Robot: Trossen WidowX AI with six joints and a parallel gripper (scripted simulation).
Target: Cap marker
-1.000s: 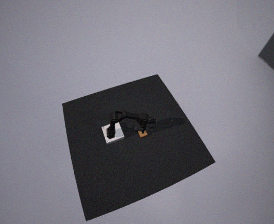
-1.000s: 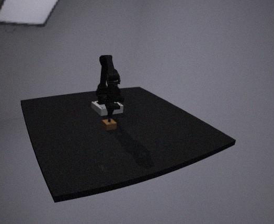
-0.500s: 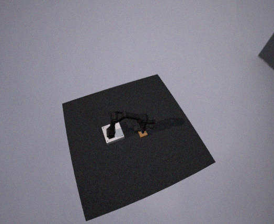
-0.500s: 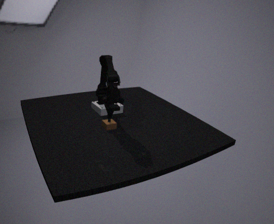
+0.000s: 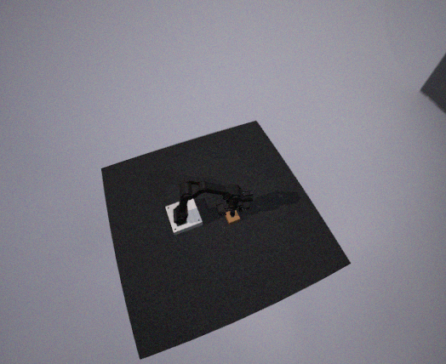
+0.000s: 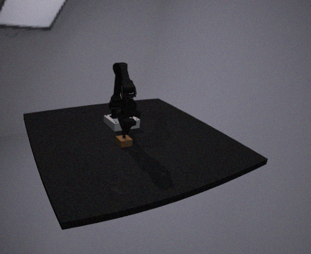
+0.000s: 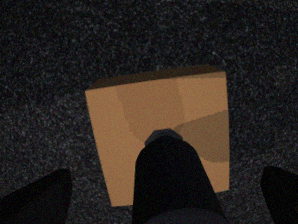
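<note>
Wrist view: black cap (image 7: 172, 185) over the marker (image 7: 164, 134), both rising from the orange holder block (image 7: 102, 135) (image 5: 233, 218) (image 6: 126, 143). Gripper (image 7: 170, 180) (image 5: 234, 210) (image 6: 125, 134) spread wide, one fingertip well out to each side of the cap, nothing pinched between. Only a short grey collar of marker visible between cap and block, and no open gap to be made out there. In the exterior view, fingers low, close above the block, on the dark table (image 5: 219, 289) (image 6: 90, 184); cap and fingers too dark there to separate.

Likely at the release step, capping apparently done or very nearly so. Whether the cap is clicked fully home, cannot tell from these views.

Next, probably a straight, slow lift along the marker's line, fingers kept wide until well clear of the cap's top, then a move away from the block. Sideways drift during the rise could snag the cap and tilt or loosen it. If not fully seated, another straight push from above needed before leaving.
</note>
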